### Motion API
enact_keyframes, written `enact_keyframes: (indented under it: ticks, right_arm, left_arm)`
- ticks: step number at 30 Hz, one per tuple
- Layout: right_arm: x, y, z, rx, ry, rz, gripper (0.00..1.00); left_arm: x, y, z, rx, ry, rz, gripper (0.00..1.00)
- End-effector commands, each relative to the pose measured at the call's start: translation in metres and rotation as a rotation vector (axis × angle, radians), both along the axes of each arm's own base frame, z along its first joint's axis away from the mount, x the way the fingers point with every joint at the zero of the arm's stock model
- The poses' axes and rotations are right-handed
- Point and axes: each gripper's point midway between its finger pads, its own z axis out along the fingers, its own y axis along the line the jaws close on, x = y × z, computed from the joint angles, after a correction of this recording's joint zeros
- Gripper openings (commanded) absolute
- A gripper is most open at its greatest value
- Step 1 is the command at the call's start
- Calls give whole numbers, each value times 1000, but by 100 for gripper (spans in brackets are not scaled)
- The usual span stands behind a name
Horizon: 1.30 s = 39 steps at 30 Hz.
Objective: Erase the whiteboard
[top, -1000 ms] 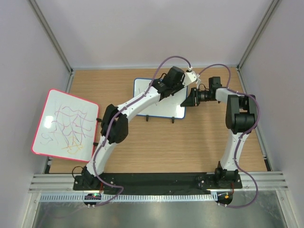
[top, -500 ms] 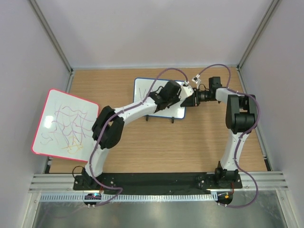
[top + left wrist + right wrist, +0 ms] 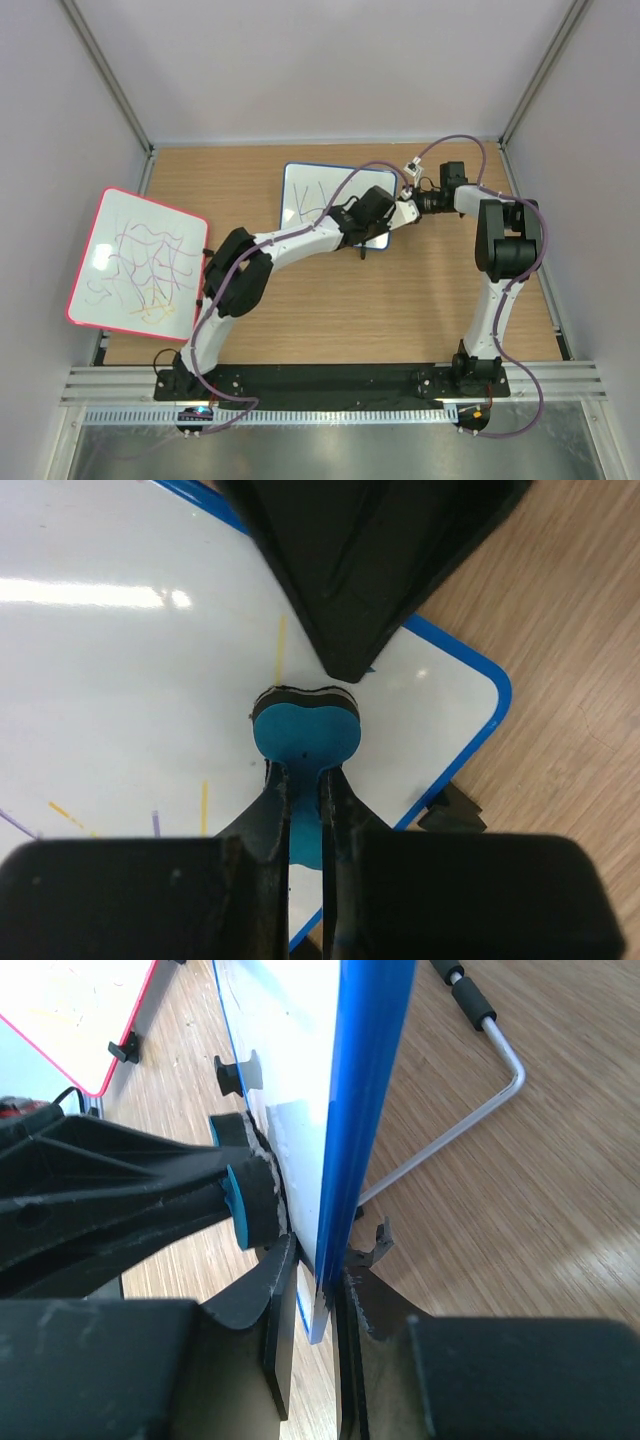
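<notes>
- the table (image 3: 420,290) carries the whiteboard (image 3: 310,195) at its far middle, propped up.
- right gripper (image 3: 322,1272): fingers narrowly apart, pinching the board's blue-framed edge.
- left gripper (image 3: 303,780): fingers close together, clamping a blue eraser (image 3: 305,732) that presses on the board's white face.

Thing: whiteboard (image 3: 308,200), small and rectangular, with a thin blue frame, rounded corners and small black feet.
Place: on the table (image 3: 420,300), toward 12 o'clock from its middle.
Surface: glossy white, not clean. There are dark strokes on the 9 o'clock half and short yellow and purple strokes nearer the eraser (image 3: 305,730).
Hold: its 3 o'clock edge is pinched between the right fingers (image 3: 275,1310).
Contact: the teal eraser, gripped in the left fingers (image 3: 272,830), presses on the board's face near the 4 o'clock corner.
Tilt: cannot tell.
</notes>
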Motion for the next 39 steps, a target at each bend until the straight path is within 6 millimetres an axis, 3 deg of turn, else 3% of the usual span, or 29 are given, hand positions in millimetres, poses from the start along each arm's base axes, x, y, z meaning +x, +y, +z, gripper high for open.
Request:
enact_keyframes:
  ticks: [1, 9, 16, 18, 22, 23, 25, 26, 28, 29, 32, 35, 39]
  right_arm:
    - [0, 2, 24, -15, -74, 18, 1]
    - [0, 2, 23, -22, -71, 14, 1]
    - [0, 2, 24, -23, -72, 15, 1]
    - [0, 2, 24, -23, -75, 15, 1]
    - [-1, 2, 25, -23, -75, 15, 1]
    - [-1, 2, 25, -23, -72, 15, 1]
    - [-2, 2, 24, -20, -72, 17, 1]
    - [-2, 2, 24, -22, -73, 17, 1]
    - [-2, 2, 24, -24, -75, 17, 1]
    - [-2, 2, 24, -24, -75, 17, 1]
    - [-2, 1, 22, -27, -75, 16, 1]
    - [-1, 1, 22, -27, -75, 16, 1]
    - [-2, 1, 21, -27, -67, 17, 1]
  left_arm:
    - [50, 33, 14, -10, -59, 157, 1]
    - [99, 72, 50, -31, -132, 261, 0]
    - [123, 98, 65, -46, -158, 324, 0]
    - [119, 96, 64, -56, -144, 313, 0]
    - [93, 94, 33, -21, -68, 267, 0]
    - [79, 94, 12, 0, -21, 241, 1]
    - [63, 95, -6, 35, 13, 213, 0]
    - [49, 97, -26, 73, 36, 190, 0]
    - [35, 97, -37, 106, 32, 154, 0]
    - [18, 96, -54, 139, 52, 124, 0]
    - [-9, 88, -71, 188, 65, 47, 0]
    - [-15, 84, -75, 195, 66, 31, 0]
    - [8, 82, -54, 159, 15, 78, 0]
